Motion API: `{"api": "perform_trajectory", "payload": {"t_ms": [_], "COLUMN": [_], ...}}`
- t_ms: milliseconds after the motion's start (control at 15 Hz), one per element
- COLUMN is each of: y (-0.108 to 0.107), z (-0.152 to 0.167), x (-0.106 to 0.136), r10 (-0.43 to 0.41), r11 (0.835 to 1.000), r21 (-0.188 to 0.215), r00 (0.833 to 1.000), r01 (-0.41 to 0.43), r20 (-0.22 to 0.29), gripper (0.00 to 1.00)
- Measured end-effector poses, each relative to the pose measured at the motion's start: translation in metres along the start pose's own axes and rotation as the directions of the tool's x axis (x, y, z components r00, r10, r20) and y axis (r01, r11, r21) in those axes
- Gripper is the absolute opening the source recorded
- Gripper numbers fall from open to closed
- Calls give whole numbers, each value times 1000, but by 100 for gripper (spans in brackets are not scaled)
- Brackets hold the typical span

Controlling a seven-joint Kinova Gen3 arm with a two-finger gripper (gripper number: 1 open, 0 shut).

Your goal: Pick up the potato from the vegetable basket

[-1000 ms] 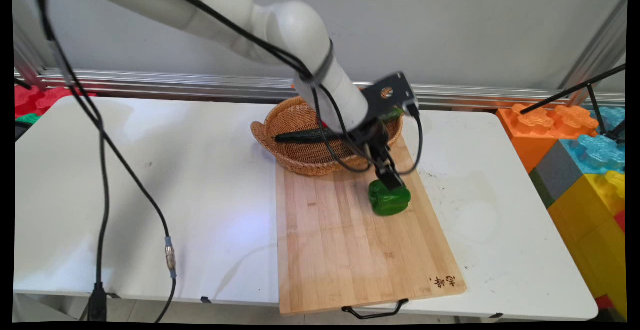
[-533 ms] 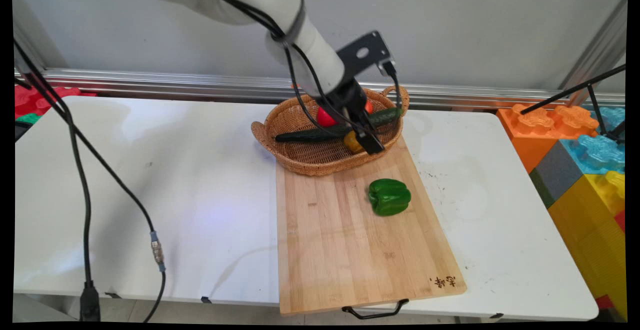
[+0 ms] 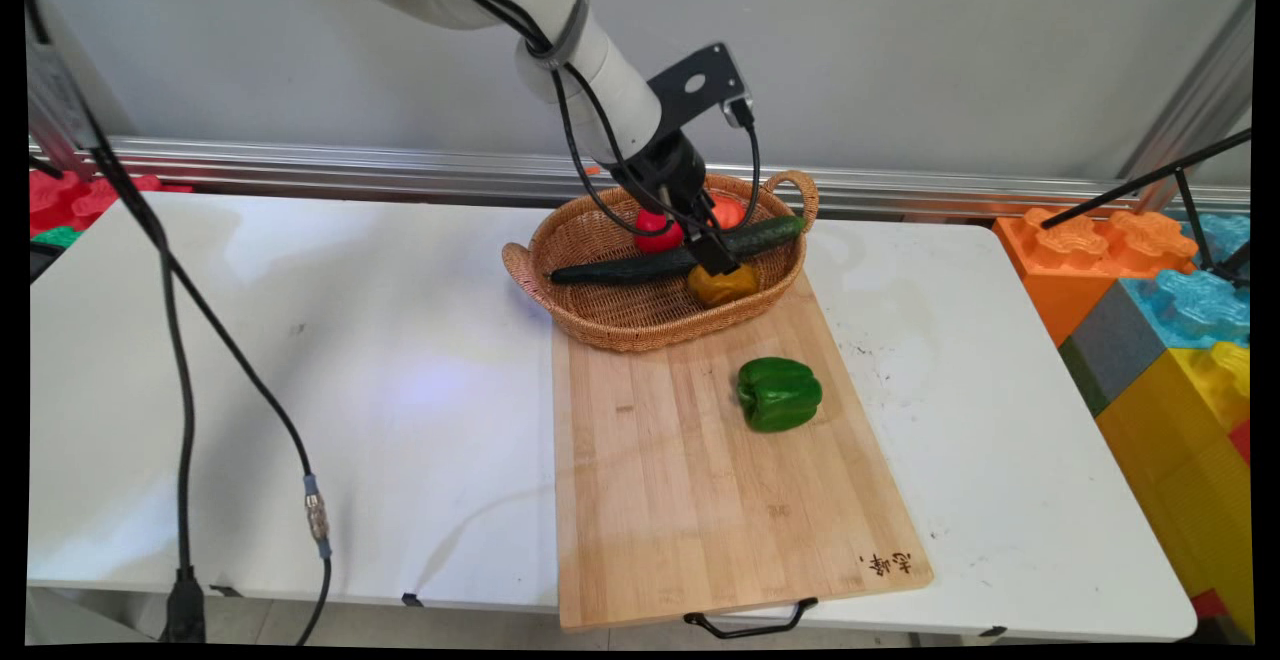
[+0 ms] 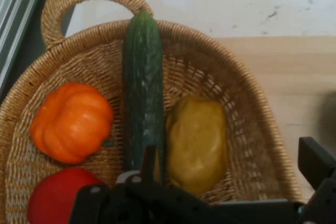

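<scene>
- The black two-finger gripper has its fingers spread and holds nothing. It hangs low above the oval woven wicker basket, right over the long dark green cucumber and the lumpy yellow vegetable.
- Risk: the fingers are near the basket's crowded contents, so a low pass could knock the cucumber, which lies across the basket with one end propped on the rim, and roll it out.
- Risk: the fingers could snag the wicker weave or the near rim and drag the light basket across the light wooden cutting board, which it partly rests on.
- Risk: the hanging black cables could brush the basket handle.
- Count in basket: one cucumber, one yellow vegetable, one round red tomato, one ribbed orange pumpkin-like vegetable.
- Count outside: one glossy green bell pepper, alone on the board, well apart from the gripper.
- One basket, one board, one white table.
</scene>
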Motion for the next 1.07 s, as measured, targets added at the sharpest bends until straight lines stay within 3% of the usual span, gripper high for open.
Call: {"api": "perform_trajectory", "payload": {"t_ms": [600, 1067], "y": [-19, -18], "z": [56, 75], "x": [-9, -6], "r10": [77, 108], "r11": [997, 993], "r21": [-21, -49], "r00": [996, 992], "r01": [-76, -105], "r20": [53, 58], "gripper": [100, 100]}}
